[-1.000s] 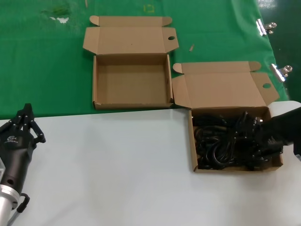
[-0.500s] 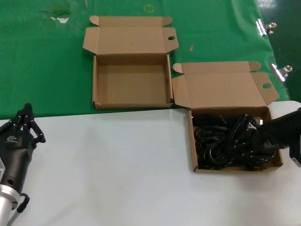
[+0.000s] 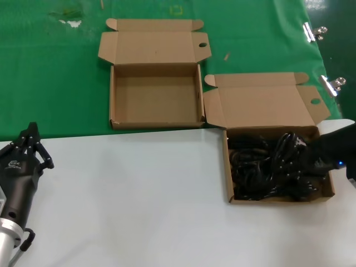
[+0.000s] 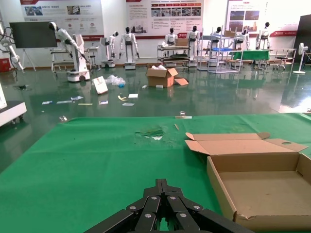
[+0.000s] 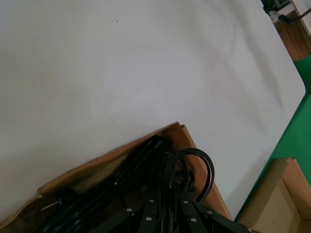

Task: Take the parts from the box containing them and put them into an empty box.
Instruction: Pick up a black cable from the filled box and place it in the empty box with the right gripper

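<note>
The empty box [image 3: 156, 95] lies open on the green cloth, just left of centre, and shows too in the left wrist view [image 4: 257, 187]. The box containing the parts [image 3: 278, 199] sits at the right on the white table, full of tangled black power cords [image 3: 258, 167]. My right gripper [image 3: 306, 157] reaches into it from the right, shut on a cord whose loop [image 5: 208, 167] arches up just past its fingertips [image 5: 167, 196]. My left gripper [image 3: 31, 132] rests shut over the table's left edge, far from both boxes [image 4: 163, 182].
Both lids [image 3: 154, 47] [image 3: 267, 105] lie folded back away from me. Metal clips [image 3: 314, 31] [image 3: 332, 83] hold the green cloth [image 3: 55, 83] at the far right. The white table [image 3: 139, 194] stretches between my two arms.
The right gripper has shifted slightly in the box, and a loop of cord now stands higher above the tangle. The left arm has not moved.
</note>
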Robot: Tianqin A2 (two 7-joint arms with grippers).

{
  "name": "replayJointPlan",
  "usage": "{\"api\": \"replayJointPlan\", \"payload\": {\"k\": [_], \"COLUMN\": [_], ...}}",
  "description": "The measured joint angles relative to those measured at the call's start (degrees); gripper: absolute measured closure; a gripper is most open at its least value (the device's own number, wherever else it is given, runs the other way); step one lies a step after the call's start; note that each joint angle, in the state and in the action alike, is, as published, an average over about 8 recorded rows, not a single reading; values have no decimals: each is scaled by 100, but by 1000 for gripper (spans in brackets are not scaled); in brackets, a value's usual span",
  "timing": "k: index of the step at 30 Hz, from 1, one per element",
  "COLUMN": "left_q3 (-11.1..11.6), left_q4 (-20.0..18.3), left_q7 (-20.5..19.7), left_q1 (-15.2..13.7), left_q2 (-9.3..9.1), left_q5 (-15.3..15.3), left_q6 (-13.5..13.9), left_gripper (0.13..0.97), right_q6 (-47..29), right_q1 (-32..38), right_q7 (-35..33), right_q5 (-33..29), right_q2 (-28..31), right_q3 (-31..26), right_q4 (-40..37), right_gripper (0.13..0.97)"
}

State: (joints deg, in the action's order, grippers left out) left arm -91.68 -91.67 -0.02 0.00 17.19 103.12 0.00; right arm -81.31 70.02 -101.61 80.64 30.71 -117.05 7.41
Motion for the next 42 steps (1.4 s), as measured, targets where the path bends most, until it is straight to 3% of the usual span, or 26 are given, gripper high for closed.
{"api": "replayJointPlan", "payload": {"k": [11, 24, 31, 42], "left_q3": [0, 0, 0, 0], "left_q4": [0, 0, 0, 0], "left_q7": [0, 0, 0, 0], "left_q1": [0, 0, 0, 0], "left_q2": [0, 0, 0, 0], "left_q5": [0, 0, 0, 0], "left_q6": [0, 0, 0, 0], "left_gripper": [957, 957, 957, 957], "right_q6": [-122, 171, 576, 1243], "right_q1": [-275, -513, -320, 272], "right_q7": [1296, 3958, 4366, 3803], "right_q5": [150, 349, 315, 233], "right_q2": [395, 436, 8, -993], "right_q3": [35, 91, -6, -131], "right_q4": [1513, 3019, 2892, 1539], "right_gripper": [924, 924, 924, 924]}}
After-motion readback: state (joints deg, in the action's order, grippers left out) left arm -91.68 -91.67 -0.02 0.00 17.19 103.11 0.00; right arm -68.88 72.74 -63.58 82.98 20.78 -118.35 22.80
